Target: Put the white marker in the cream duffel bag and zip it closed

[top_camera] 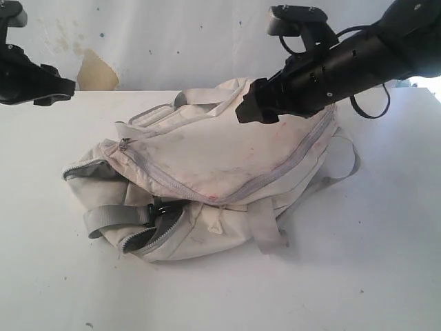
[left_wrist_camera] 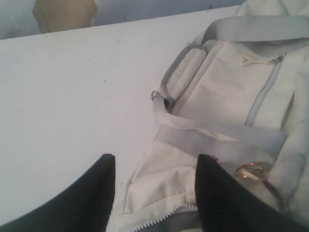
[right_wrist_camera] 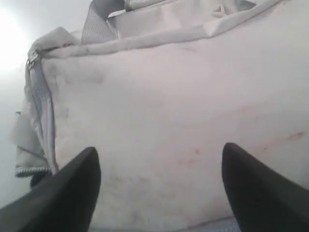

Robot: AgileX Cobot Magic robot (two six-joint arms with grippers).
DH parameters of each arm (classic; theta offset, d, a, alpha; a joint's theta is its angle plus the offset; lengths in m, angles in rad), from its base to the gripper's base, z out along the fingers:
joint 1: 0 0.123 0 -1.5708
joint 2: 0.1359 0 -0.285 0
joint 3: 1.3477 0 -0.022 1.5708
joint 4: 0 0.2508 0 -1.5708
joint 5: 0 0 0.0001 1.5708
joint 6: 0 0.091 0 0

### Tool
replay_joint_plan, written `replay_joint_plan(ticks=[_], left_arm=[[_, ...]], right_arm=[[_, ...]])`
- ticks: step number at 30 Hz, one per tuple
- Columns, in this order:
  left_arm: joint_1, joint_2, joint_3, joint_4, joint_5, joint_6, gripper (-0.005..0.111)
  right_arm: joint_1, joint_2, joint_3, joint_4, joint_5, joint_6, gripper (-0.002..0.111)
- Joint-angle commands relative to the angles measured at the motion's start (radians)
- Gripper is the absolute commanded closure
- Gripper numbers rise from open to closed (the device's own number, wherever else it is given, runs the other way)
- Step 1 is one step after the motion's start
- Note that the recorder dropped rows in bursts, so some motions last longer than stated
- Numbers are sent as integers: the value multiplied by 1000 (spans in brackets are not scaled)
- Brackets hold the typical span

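The cream duffel bag [top_camera: 207, 179] lies on its side in the middle of the white table, with reddish smudges on its top panel. A long grey zipper [top_camera: 289, 160] runs across that panel. An end pocket [top_camera: 148, 238] near the front gapes with a dark inside. My right gripper [top_camera: 246, 110] hangs open just above the bag's back part; its wrist view shows the stained panel [right_wrist_camera: 164, 96] between the spread fingers [right_wrist_camera: 159, 154]. My left gripper [top_camera: 63, 89] is open, raised at the far left. Below it are the bag's end [left_wrist_camera: 227, 87] and a metal ring [left_wrist_camera: 251, 170]. The white marker is out of view.
Grey webbing straps [top_camera: 117, 217] trail off the bag toward the front left, and another strap [top_camera: 348, 165] loops out on the right. A wall with a beige patch [top_camera: 96, 69] stands behind the table. Bare tabletop [top_camera: 358, 276] lies in front.
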Motion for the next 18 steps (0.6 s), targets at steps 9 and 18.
replay_joint_plan(ticks=[9,18], left_arm=[[0,-120,-8,652,330,-848,61],[0,-120,-8,684,416,-856,107]], right_arm=[[-7,-10,1,-622,252,610,103],[-99,-10,41,-666,285,651,108]])
